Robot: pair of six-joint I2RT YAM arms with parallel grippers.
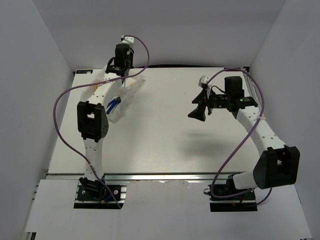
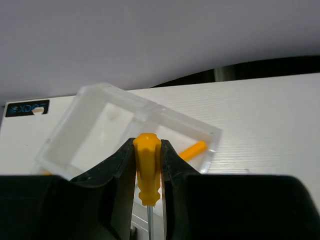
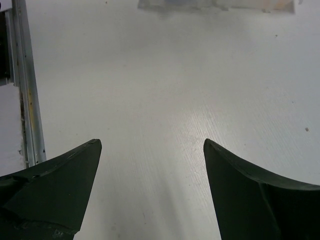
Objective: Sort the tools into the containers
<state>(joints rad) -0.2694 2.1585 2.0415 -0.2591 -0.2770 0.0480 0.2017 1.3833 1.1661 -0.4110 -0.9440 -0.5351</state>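
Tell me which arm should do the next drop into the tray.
Left. The left claw grips a yellow-handled screwdriver at the white tray; the right claw hangs open, empty, away from it.

White wood-grain table point(image 1: 165, 135) in the middle, with plain pale walls point(image 1: 30, 75) boxing it in on three sides. A metal rail point(image 1: 165, 176) runs along the near edge. A small black label point(image 2: 27, 107) with pale lettering sticks to the tabletop.
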